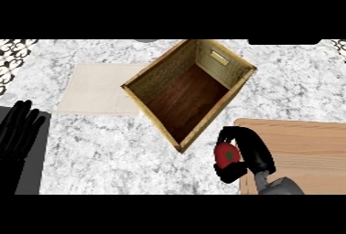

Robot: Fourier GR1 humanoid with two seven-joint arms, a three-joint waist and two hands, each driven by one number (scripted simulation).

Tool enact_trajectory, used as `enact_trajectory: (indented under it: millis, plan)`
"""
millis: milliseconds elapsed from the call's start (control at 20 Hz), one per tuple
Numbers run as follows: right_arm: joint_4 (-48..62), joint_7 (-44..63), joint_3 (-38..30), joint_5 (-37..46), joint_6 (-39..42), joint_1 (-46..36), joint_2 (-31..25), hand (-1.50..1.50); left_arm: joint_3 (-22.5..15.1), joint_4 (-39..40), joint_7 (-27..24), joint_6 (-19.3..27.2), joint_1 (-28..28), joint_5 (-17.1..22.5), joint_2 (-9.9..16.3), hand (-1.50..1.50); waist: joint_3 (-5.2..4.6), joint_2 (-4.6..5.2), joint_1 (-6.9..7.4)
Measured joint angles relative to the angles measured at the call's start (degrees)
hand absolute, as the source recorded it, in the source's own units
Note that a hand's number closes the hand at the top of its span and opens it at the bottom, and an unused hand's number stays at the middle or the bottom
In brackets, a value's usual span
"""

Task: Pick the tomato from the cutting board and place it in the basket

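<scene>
closest to me, bottom right of the head view, the right hand (251, 153) comes up off its grey forearm w/ fingers and thumb curled round the tomato (227, 154). so that hand is gripping the tomato, red w/ a bit of green on top, partly hidden by the black fingers. it sits right at the left edge of the cutting board (304, 151), a light wood slab filling the lower right corner. can't tell from this angle if the tomato's lifted off the board or touching it.

over on the left edge, the left hand (20, 128) is resting, fingers straight and pointing up, holding nothing. it's over a dark grey strip beside the marble counter (101, 155).

further out, mid frame, there's the basket (138, 84), a rectangular box w/ woven yellowish walls and a dark wood floor, turned at an angle so one corner points toward the tomato. that near corner is just beside the right hand, not touching afaict. nothing in it that i can see.

behind and left of the basket lies a pale beige mat (94, 89), flat on the counter, its right side tucked under the basket.
</scene>
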Motion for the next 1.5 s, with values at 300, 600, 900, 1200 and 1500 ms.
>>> enact_trajectory:
  millis: [300, 600, 900, 1200, 1500]
  plan:
    - [1.7, 8.9, 8.3, 3.8, -10.3, -5.1, 11.1, 1.50, -1.2, -0.3, 1.0, 0.2, -1.8, -1.0, 0.2, 0.00, -0.10, 1.01, 1.87]
    - [-0.2, 14.1, 14.5, 5.4, -24.9, -12.2, 13.8, 1.50, -1.9, 0.9, 1.9, 0.5, -2.6, -1.2, 0.4, 0.00, 0.08, 0.90, 2.19]
    - [-0.8, 20.0, 18.0, 8.9, -36.2, -20.7, 14.3, 1.50, -2.3, 1.7, 2.4, 0.9, -2.9, -1.4, 0.5, 0.00, 0.11, 0.37, 2.08]
    - [1.9, 27.6, 17.9, 13.2, -39.2, -29.7, 14.4, 1.50, -2.4, 2.2, 2.5, 1.3, -2.6, -1.1, 0.8, 0.00, 0.18, -0.06, 1.34]
    - [4.7, 35.2, 13.8, 16.3, -40.3, -40.0, 14.4, 1.50, -2.6, 2.5, 2.3, 1.7, -2.6, -1.0, 1.0, 0.00, 0.17, -0.24, 1.25]
